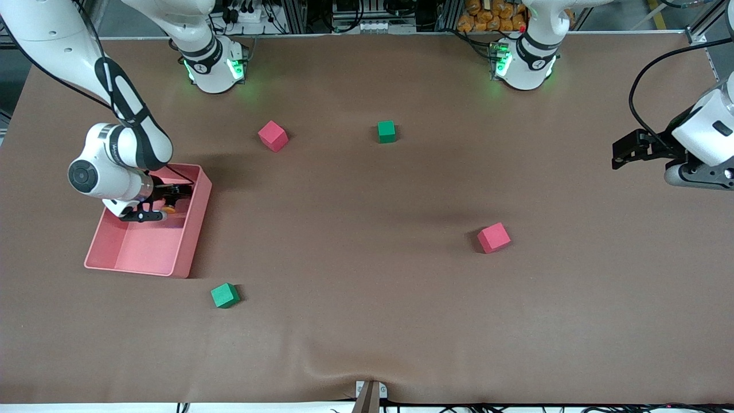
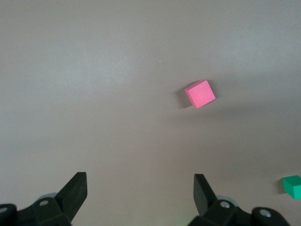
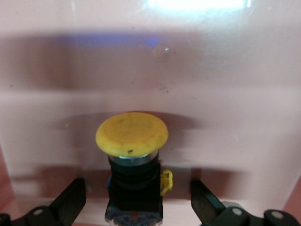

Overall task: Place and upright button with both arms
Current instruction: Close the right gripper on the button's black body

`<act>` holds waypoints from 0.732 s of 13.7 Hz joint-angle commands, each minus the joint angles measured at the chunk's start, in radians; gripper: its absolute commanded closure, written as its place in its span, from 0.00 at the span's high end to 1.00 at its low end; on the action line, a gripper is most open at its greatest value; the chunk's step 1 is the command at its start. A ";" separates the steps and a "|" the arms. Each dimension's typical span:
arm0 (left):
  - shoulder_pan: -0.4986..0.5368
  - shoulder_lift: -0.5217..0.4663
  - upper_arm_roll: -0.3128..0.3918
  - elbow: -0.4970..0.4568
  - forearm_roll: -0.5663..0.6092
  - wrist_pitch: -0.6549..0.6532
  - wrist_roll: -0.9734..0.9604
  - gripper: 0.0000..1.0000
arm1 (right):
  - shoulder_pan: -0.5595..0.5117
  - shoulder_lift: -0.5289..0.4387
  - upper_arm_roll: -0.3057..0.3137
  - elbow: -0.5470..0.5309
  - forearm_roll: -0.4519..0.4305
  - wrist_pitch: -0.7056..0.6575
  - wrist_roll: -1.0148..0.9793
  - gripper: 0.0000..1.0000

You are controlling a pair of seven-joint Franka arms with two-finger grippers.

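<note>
Button (image 3: 132, 136): round yellow-orange cap on black blocky body, lying inside pink bin (image 1: 189, 241) at right arm's end of worktop.

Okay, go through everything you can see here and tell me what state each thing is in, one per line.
button: lying in the pink bin, not gripped.
right gripper: open, fingers either side of the button's black body.
left gripper: open, empty, waiting above the table at the left arm's end.
pink bin: on the table, holding the button.
</note>
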 commanded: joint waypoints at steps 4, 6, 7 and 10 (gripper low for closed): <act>0.003 0.001 -0.005 0.000 0.011 0.001 -0.013 1.00 | -0.030 0.040 0.013 0.004 -0.008 0.039 -0.017 1.00; -0.001 0.001 -0.005 0.001 0.011 0.001 -0.013 1.00 | -0.029 0.037 0.013 0.000 -0.009 0.032 -0.019 1.00; -0.001 0.000 -0.005 0.000 0.010 0.000 -0.013 1.00 | -0.027 0.031 0.013 0.000 -0.009 0.015 -0.022 1.00; 0.001 0.006 -0.005 0.000 0.010 0.000 -0.013 1.00 | -0.029 0.025 0.014 0.000 -0.008 -0.002 -0.024 0.92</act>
